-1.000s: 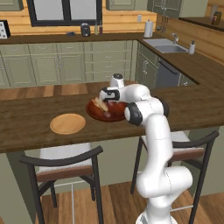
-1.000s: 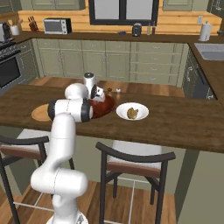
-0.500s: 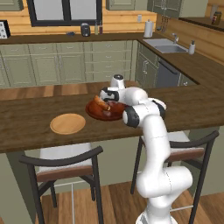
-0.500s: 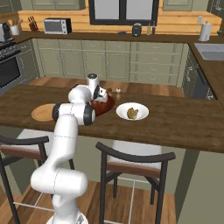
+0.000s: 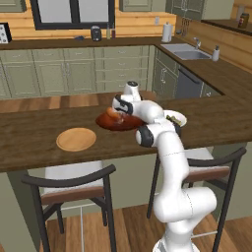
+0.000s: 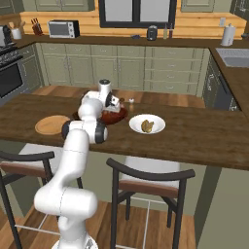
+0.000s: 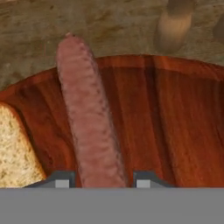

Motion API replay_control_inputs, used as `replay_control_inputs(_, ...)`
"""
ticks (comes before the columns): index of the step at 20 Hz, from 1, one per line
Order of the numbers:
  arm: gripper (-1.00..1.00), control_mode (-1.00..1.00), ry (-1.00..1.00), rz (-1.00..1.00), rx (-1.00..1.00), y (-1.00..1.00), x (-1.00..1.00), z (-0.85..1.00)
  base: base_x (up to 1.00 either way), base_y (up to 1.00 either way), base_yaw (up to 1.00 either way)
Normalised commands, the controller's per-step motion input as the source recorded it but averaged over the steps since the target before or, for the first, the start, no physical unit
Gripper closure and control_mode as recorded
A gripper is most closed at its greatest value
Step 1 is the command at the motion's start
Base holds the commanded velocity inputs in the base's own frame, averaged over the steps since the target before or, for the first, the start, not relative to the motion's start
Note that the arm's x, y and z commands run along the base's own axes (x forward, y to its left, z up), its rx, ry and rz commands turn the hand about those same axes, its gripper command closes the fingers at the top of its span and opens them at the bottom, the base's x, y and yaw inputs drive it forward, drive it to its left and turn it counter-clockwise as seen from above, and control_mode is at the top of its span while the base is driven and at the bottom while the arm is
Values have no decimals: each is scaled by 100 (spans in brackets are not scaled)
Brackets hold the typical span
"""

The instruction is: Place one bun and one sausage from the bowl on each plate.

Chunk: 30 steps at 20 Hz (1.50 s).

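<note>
My gripper (image 7: 102, 178) hangs low inside the bowl (image 7: 175, 113), its two dark fingertips (image 7: 61, 179) standing narrowly apart on either side of the sausage (image 7: 87, 113). They bracket its near end closely, but whether the pads are already bearing on it I cannot tell, since the tips are cut off at the frame's bottom edge. The sausage runs lengthwise away from me across the glossy red-brown wood, its far end lifted over the rim. Just beside it, at the left of the hand view, lies a bun (image 7: 15, 148), close enough that a finger could brush it.

To do this step well, I judge the grip should settle squarely across the sausage's width, then lift straight up until it is clear of the rim, because I hold it near one end and the long free part may droop or swing.

Outward from the hand, the bowl (image 5: 118, 123) sits mid-counter. The tan plate (image 5: 76, 140) lies well apart to its left with nothing on it. The white plate (image 6: 146, 124) sits near the bowl's other side and carries something brownish, too small to tell whether bun, sausage or both.

From the base cameras my wrist covers much of the bowl, so what else remains inside is hidden. A pale blurred upright shape (image 7: 174, 24) beyond the rim I cannot identify.
</note>
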Motion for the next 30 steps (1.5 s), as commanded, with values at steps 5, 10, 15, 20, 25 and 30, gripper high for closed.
replay_control_inputs(5,100,-100,24,2,-4,0,-98,-49,0,0,0)
replay_control_inputs(10,100,-100,-6,0,5,-10,-92,4,0,0,0)
replay_control_inputs(15,100,-100,-33,3,11,-40,-100,21,0,0,0)
replay_control_inputs(20,100,-100,-9,0,8,-21,-65,99,0,0,0)
replay_control_inputs(25,100,-100,21,-6,-1,-59,-36,92,0,0,0)
replay_control_inputs(30,100,-100,11,-4,-12,-65,-23,41,0,0,0)
